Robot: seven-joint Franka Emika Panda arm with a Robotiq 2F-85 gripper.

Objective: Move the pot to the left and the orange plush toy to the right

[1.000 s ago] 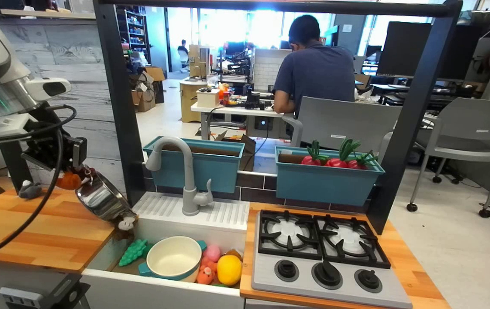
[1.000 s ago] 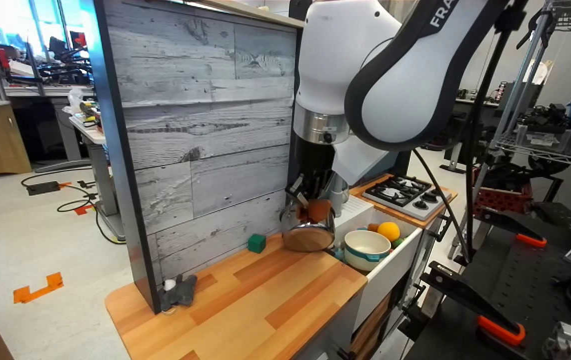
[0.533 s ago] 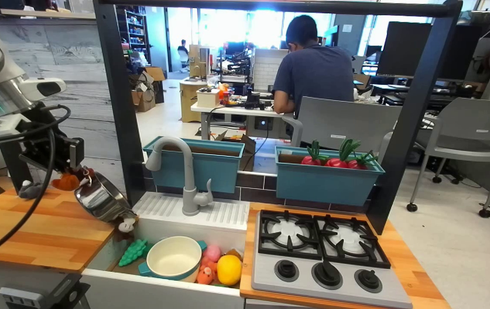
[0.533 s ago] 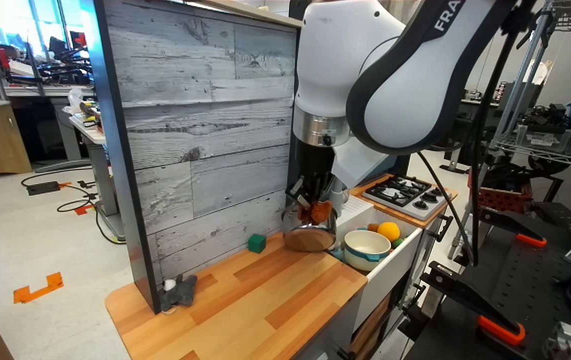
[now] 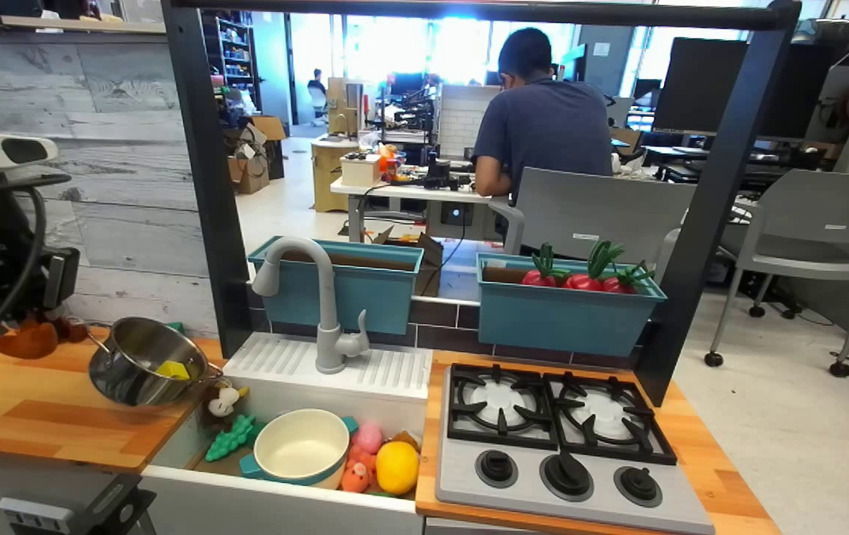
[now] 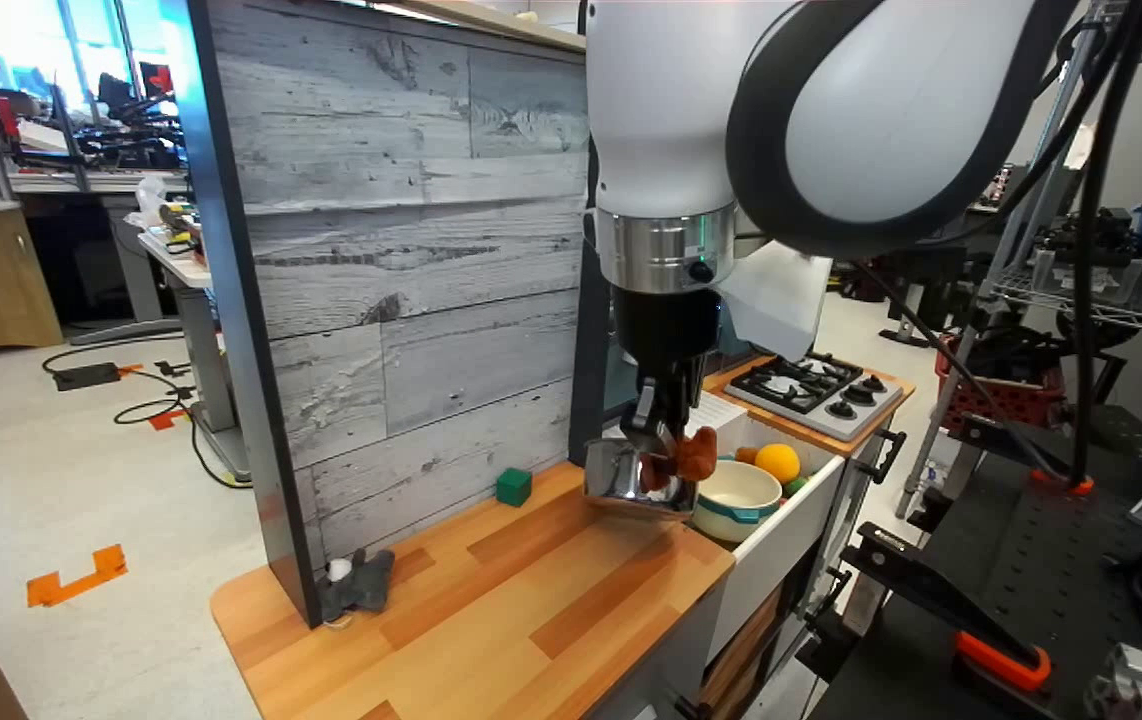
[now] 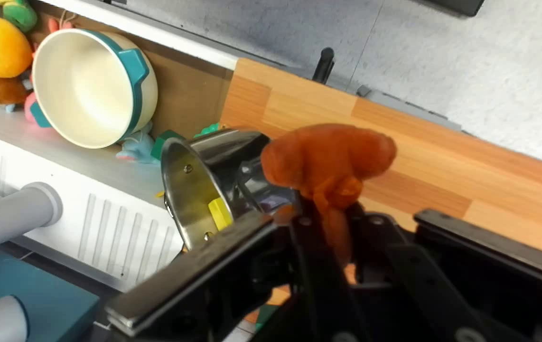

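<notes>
1. Behind the wooden worktop (image 6: 531, 620), a grey plank-effect panel (image 6: 411, 280) was seen.
2. Next to the worktop, the white sink (image 5: 276, 513) was set, and beyond it the toy gas hob (image 5: 528, 484).
3. Behind sink and hob, two teal planters (image 5: 566, 323) were mounted; red toy vegetables (image 5: 583, 282) were held in one.
4. The silver pot (image 5: 116, 377) was tilted over the worktop beside the sink, its mouth turned toward the sink; whether its base was touching the wood could not be told.
5. The cream casserole with teal handles (image 5: 302, 446) was stood upright in the sink.
6. The gripper (image 7: 335, 218) was clamped on the orange plush toy (image 7: 328, 156); whether the pot's handle was pinched too could not be told.
7. The orange plush toy was held above the worktop, just beside the pot.
8. The grey plush toy (image 6: 358, 583) was seen on the worktop, near the end away from the sink.
9. The yellow block (image 7: 220, 213) was contained in the silver pot.
</notes>
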